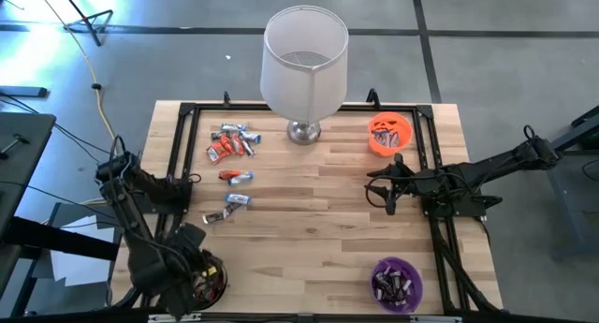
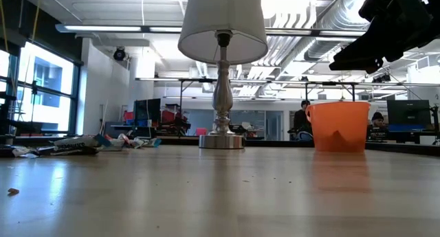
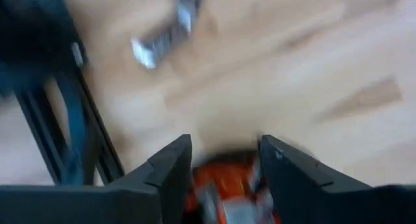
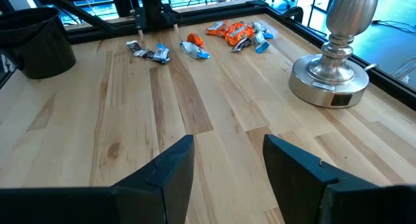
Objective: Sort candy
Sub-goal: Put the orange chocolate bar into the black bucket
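Note:
Loose candy lies on the wooden table at the far left: a heap (image 1: 234, 141), an orange-red and a silvery piece (image 1: 236, 177), and two more (image 1: 227, 209). My left gripper (image 1: 199, 278) hangs at the near left corner, pointing down over the black bowl (image 1: 221, 272). In the left wrist view its fingers stand open (image 3: 224, 169), and orange-red candy (image 3: 227, 193) lies in the bowl below the gap. My right gripper (image 1: 379, 184) waits open at the right, above bare wood (image 4: 224, 165).
A lamp (image 1: 303, 70) stands at the far middle, its base (image 4: 328, 81) on the table. An orange bowl (image 1: 389, 134) sits at the far right, and a purple bowl (image 1: 397, 284) with candy at the near right. Black frame rails (image 1: 187, 154) border the table.

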